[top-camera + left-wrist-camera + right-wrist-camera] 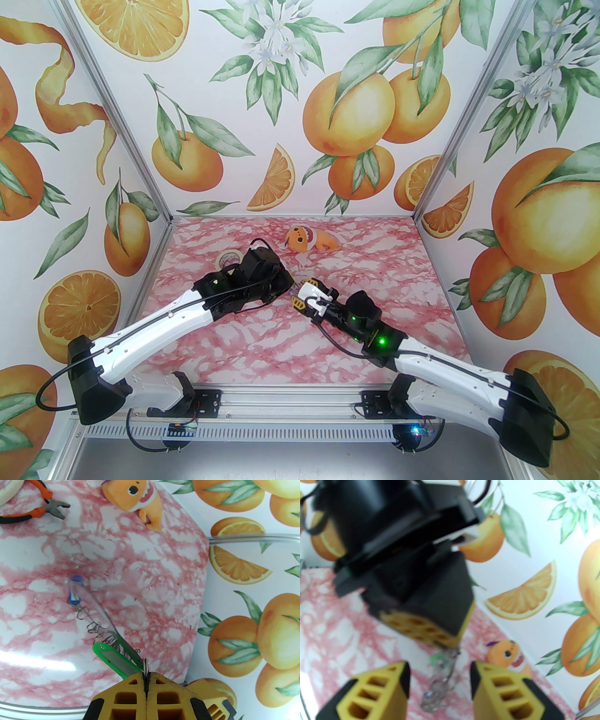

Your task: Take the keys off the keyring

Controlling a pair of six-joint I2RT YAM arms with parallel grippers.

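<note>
keyring [107,620] extends straight out from the left end effector [146,679], clamped tight on its end; the right end effector [440,667], jaws parted, brackets it.

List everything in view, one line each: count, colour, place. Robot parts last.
keyring: one, dark grey metal, hanging from the left hand
green key tag: one, bright green, on the keyring near the left hand's fingertips
blue key tag: one, blue with white, at the keyring's far end, blurred
pliers: one, orange and black handles, on the table beside the tape roll
tape roll: one, beige, far left of the table
plush toy: one, orange, near the table's far edge
table: one, pink-and-white marble pattern
left hand: one, yellow and black, shut on the keyring
right hand: one, yellow and black, open, fingers either side of the dangling keyring
</note>
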